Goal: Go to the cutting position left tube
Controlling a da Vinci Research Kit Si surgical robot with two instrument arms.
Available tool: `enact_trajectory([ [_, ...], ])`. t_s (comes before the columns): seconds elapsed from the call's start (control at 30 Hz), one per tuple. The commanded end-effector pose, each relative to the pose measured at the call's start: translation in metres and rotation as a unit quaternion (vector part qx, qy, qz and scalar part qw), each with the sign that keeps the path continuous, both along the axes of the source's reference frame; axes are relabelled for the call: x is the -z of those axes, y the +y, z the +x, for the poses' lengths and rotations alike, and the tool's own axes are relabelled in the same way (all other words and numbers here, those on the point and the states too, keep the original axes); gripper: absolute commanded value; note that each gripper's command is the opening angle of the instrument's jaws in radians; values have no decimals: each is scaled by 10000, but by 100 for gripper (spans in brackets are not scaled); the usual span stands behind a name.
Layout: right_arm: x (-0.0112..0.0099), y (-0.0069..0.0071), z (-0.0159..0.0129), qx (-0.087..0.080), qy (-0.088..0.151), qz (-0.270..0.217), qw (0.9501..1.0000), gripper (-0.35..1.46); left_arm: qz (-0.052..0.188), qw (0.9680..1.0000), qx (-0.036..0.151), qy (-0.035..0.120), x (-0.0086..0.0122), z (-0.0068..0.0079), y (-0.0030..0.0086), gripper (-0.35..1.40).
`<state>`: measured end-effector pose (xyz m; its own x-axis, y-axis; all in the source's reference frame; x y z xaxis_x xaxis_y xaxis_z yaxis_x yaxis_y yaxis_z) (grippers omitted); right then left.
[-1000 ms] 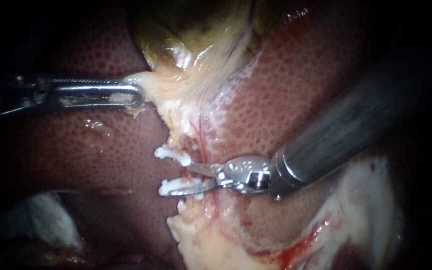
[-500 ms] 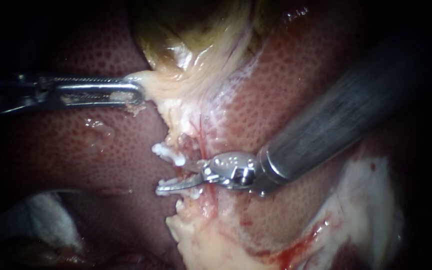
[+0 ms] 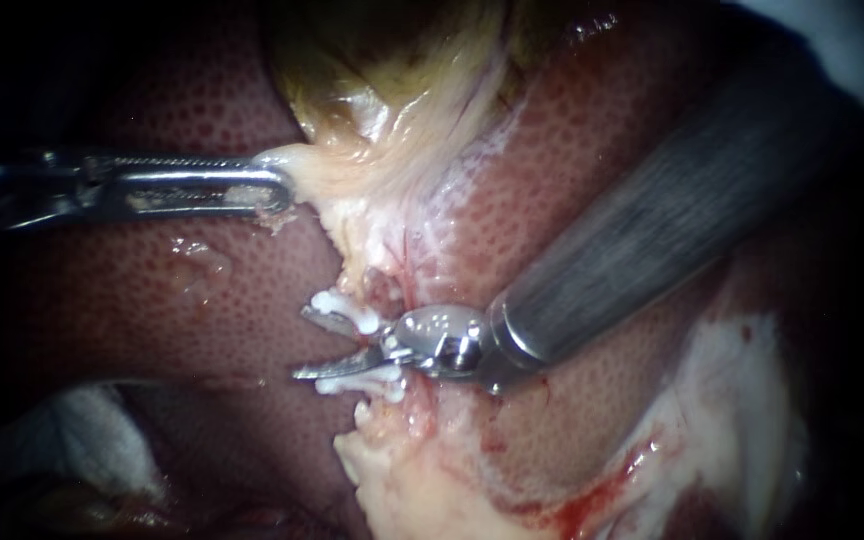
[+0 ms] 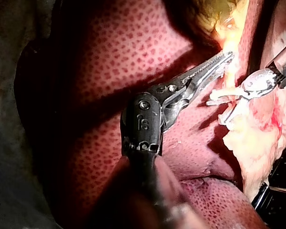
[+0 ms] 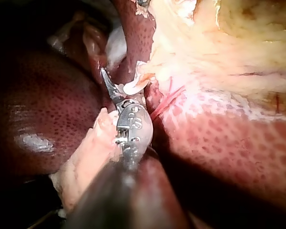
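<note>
Endoscope view: the left instrument (image 3: 274, 188) comes in from the left with its jaws clenched on a pale fold at the edge of the gallbladder (image 3: 382, 90). The fold is stretched between the jaw tips and the gallbladder body.

The right instrument (image 3: 304, 346) comes in from the upper right. Its tip is two thin blades, and the jaws stand parted with a clear gap, grasping nothing.

The tube (image 3: 383, 287) runs down from the gallbladder neck across the liver (image 3: 152, 290) and carries two white clips. The upper clip (image 3: 344, 304) lies just outside the upper blade, and the lower clip (image 3: 360, 380) just outside the lower blade. The stretch of tube between the clips sits within the gap, close to the hinge of the jaws. I cannot tell whether either blade touches it.

Left wrist view: the serrated jaws are closed on a yellowish strand ahead of the shaft, and the right instrument's tip is beside and beyond them.

Right wrist view: one dark blade points ahead of the hinge, with a white clip just beside it.
</note>
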<state>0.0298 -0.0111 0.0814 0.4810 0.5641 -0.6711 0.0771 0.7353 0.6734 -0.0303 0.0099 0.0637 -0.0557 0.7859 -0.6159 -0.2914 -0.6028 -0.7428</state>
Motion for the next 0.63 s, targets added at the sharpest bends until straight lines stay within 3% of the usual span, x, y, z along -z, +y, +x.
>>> enact_trajectory([
  [0.03,0,0,1,4,5,-1,10000,141,-1,10000,1,1,0,0,0,-35],
  [0.3,-1,0,0,16,10,23,10000,140,-2,10000,0,1,0,0,0,-35],
  [0.33,-1,0,0,17,11,23,10000,130,-2,10000,1,1,-1,0,0,-35],
  [0.63,-1,0,-1,20,13,23,10000,130,-3,10000,3,3,-1,-1,0,-35],
])
